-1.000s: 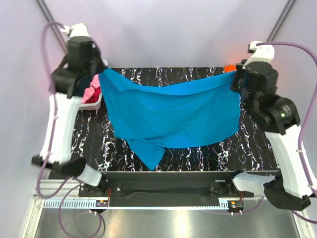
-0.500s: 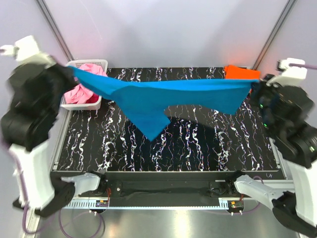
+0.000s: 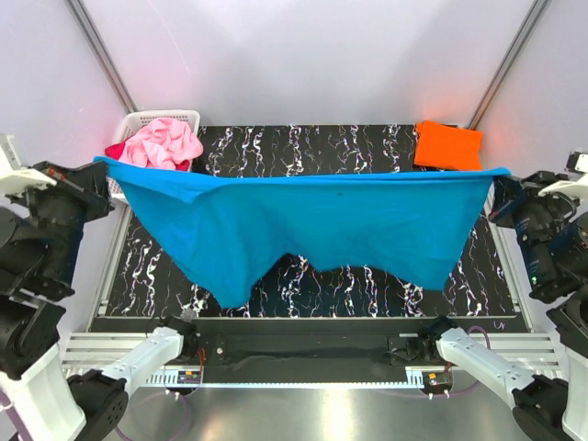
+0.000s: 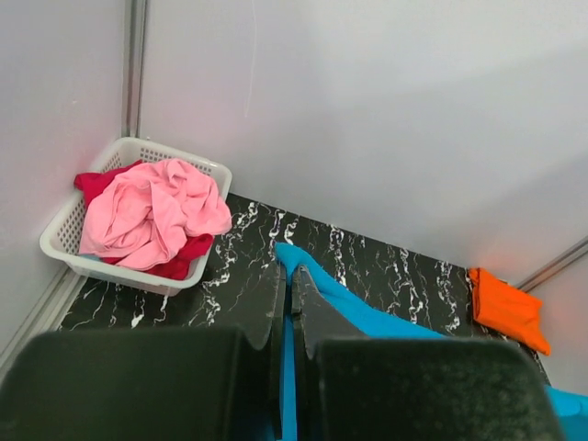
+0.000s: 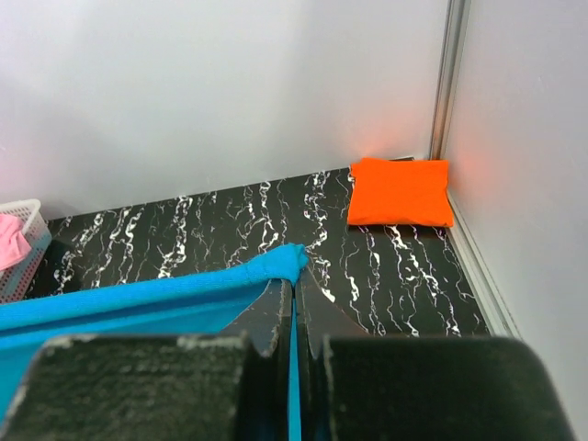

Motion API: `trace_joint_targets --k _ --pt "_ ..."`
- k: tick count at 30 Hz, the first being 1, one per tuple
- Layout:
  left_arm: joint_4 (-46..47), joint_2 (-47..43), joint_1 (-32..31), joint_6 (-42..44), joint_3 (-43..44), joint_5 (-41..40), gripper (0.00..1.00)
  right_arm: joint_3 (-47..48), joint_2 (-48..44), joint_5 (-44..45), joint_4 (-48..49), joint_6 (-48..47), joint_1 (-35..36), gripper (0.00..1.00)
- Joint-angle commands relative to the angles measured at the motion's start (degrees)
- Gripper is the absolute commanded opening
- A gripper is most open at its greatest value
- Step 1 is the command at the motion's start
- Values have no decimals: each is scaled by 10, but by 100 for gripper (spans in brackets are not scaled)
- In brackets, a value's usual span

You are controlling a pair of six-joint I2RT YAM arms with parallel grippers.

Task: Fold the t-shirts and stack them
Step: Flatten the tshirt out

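Observation:
The turquoise blue t-shirt (image 3: 303, 225) hangs stretched across the table, held taut at its two upper corners high above the surface. My left gripper (image 3: 103, 165) is shut on its left corner (image 4: 292, 257). My right gripper (image 3: 501, 175) is shut on the right corner (image 5: 285, 262). A folded bright orange t-shirt (image 3: 447, 144) lies flat at the table's far right corner (image 5: 400, 191). The light pink t-shirt (image 3: 163, 142) sits crumpled on top of the dark red one (image 4: 179, 262) inside the white basket (image 4: 64, 243) at the far left.
The black marbled table (image 3: 349, 142) runs between grey walls, with metal posts (image 3: 96, 50) at the back corners. The hanging cloth hides the middle of the table in the top view. Both arm bases stand at the near edge.
Both arms have swung outward and toward the near edge, pulling the blue t-shirt wider and taut; its hanging body has spread out and drops lower in the top view.

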Motion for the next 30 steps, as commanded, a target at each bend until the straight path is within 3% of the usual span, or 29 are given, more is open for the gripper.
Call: trace_joint_targets --k 1,8,16,23,30 --pt "35 44 2 23 -1 -24 0 -1 30 23 23 -20 0 0" --pt "55 181 2 -13 4 -47 0 -51 94 54 102 -28 0 0" --pt "86 249 19 0 45 -67 0 -36 158 52 194 -78 -7 0" --pt "86 194 19 25 46 -71 0 -47 119 38 196 -90 -9 0" --pt "41 99 19 39 37 -55 0 -48 35 29 131 -87 -9 0"
